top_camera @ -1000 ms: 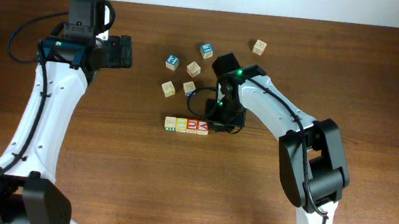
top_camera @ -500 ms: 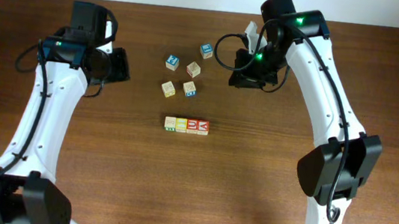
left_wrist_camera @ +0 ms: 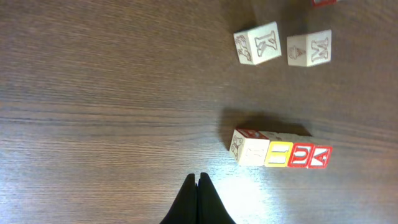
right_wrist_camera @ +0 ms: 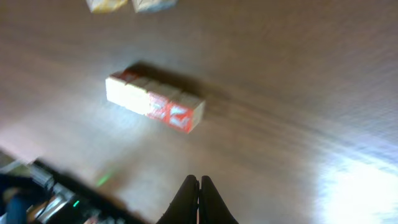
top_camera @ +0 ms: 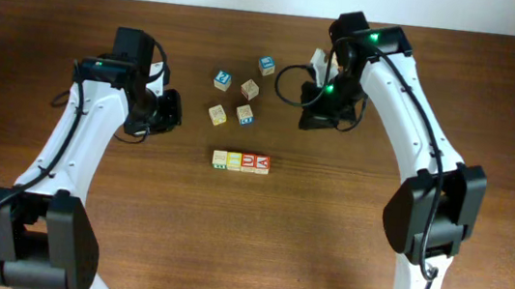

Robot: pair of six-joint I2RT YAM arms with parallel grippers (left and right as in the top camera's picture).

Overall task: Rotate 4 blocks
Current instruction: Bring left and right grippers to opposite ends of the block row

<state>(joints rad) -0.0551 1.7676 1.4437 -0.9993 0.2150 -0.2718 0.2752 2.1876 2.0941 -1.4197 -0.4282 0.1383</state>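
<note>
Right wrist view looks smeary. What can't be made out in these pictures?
- Row of four blocks: right wrist view, motion blur, letters unreadable.
- Two loose blocks: right wrist view, cut by top edge.
- Red-marked block: left wrist view, cut by top edge.

Row of four blocks [top_camera: 241,162] mid-table [top_camera: 322,259], touching side by side, running left to right. Six loose cubes [top_camera: 243,114] lie scattered behind the row, apart from it. Left gripper [left_wrist_camera: 198,180] is left of the cluster and right gripper [right_wrist_camera: 199,182] right of it, both clear of all blocks.
</note>
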